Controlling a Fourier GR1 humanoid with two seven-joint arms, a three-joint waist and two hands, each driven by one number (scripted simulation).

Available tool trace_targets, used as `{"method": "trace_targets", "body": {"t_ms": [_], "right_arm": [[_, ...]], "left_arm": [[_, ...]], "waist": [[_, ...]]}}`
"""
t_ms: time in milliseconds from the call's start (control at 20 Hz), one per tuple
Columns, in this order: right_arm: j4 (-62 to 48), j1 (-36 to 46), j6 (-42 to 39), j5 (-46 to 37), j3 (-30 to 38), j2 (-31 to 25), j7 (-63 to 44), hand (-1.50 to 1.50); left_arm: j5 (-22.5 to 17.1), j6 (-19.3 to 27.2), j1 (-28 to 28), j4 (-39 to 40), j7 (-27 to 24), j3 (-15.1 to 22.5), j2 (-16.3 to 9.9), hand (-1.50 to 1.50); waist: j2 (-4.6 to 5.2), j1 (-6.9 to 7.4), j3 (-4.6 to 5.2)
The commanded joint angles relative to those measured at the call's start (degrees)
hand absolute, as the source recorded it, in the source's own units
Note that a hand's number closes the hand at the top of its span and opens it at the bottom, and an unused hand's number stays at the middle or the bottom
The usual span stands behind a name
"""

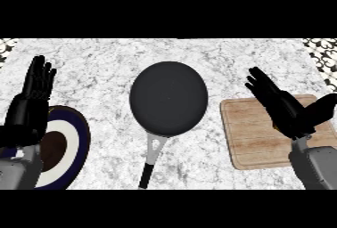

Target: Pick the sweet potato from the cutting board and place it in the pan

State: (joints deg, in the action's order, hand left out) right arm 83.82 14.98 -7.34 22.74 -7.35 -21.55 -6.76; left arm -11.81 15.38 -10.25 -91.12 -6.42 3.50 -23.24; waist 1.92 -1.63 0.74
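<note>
A round black frying pan [169, 98] with a pale grey and black handle sits in the middle of the white-and-grey marbled stone counter [99, 62], its handle pointing toward the near edge; to its right, a little apart from it, lies a rectangular light wooden cutting board [253, 142]; the robot's right hand [289, 111] is raised over that board, fingers straight and spread, thumb held out to the side, grasping nothing; it covers part of the board's right half, and I cannot make out an orange sweet potato anywhere, neither on the visible wood nor on the pan's dark surface, so whether it lies hidden beneath the hand I cannot tell; over at the left edge the left hand [30, 107] rests open, fingers upright and relaxed, also holding nothing; beneath and beside it sits a round plate [76, 142] with a dark blue rim, a white ring and a brown centre, well apart from the pan.
</note>
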Motion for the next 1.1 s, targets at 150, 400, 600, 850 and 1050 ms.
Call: {"method": "trace_targets", "body": {"t_ms": [150, 400, 600, 850, 1050], "right_arm": [[-7.1, 11.6, -8.7, -5.0, 2.4, -8.9, 3.0, 1.50], [-4.2, 10.9, -6.5, -22.9, 2.1, -25.6, 7.7, 1.50], [-2.4, 2.7, -8.5, -28.4, 2.5, -32.5, 17.0, -1.50], [-7.5, 3.3, -11.4, -35.2, 3.1, -39.7, 25.4, -1.50], [-8.4, 12.9, -13.5, -40.0, -0.6, -36.5, 21.4, -1.50]], "left_arm": [[-1.3, -0.4, -0.3, 3.0, 6.5, 1.8, 2.7, 0.00], [-5.6, -2.5, 2.2, 5.3, 10.7, 1.6, 3.7, 0.00], [-5.1, -0.5, 1.5, 2.2, 14.8, 2.1, 4.0, 0.00], [-4.7, -1.5, 0.6, 1.4, 15.9, 1.9, 3.3, 0.00], [-6.1, -4.5, 2.3, -1.2, 17.3, 0.5, 1.5, 0.00]], "waist": [[-1.43, 2.85, -0.77], [-1.73, 0.66, -0.68], [-2.22, 0.01, -0.84], [-1.89, 1.77, -0.78], [-1.78, 3.19, -0.73]]}}
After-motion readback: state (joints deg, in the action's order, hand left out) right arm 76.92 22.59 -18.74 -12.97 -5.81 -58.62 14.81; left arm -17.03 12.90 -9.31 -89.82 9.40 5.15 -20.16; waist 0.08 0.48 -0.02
